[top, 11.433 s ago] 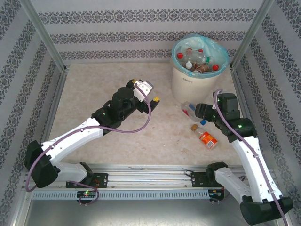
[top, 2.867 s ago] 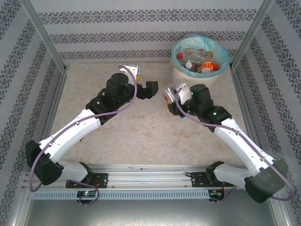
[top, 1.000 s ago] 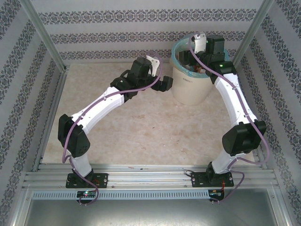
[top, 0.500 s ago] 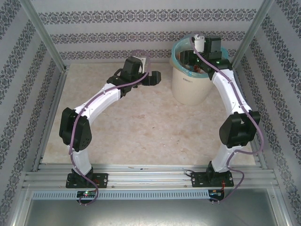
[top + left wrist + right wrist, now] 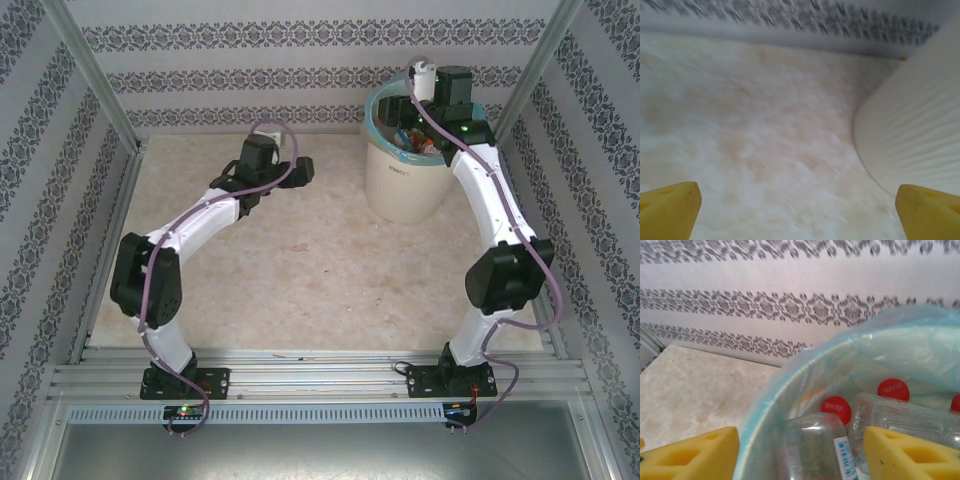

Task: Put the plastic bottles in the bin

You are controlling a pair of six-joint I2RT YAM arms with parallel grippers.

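Note:
The bin (image 5: 400, 185) is an off-white bucket with a turquoise liner at the back right. My right gripper (image 5: 418, 122) hangs over its rim, jaws apart. In the right wrist view the yellow pads (image 5: 695, 455) stand wide, and my right gripper (image 5: 802, 452) grips nothing. Below it, several plastic bottles lie inside the bin (image 5: 765, 405): a clear one (image 5: 812, 447) with a white label and others with red caps (image 5: 836, 408). My left gripper (image 5: 300, 170) is open over bare table left of the bin, and my left gripper (image 5: 797, 212) holds nothing. The bin's ribbed wall (image 5: 920, 125) is at its right.
Patterned walls (image 5: 300, 60) close the back and both sides, with slanted metal posts (image 5: 95, 75) in the back corners. A metal rail (image 5: 320, 385) carrying the arm bases runs along the near edge. The beige tabletop (image 5: 320, 280) lies between the arms.
The left arm has drawn back leftward, away from the bin, its gripper still open. The right arm has moved up from beside the bottles on the table to over the bin.

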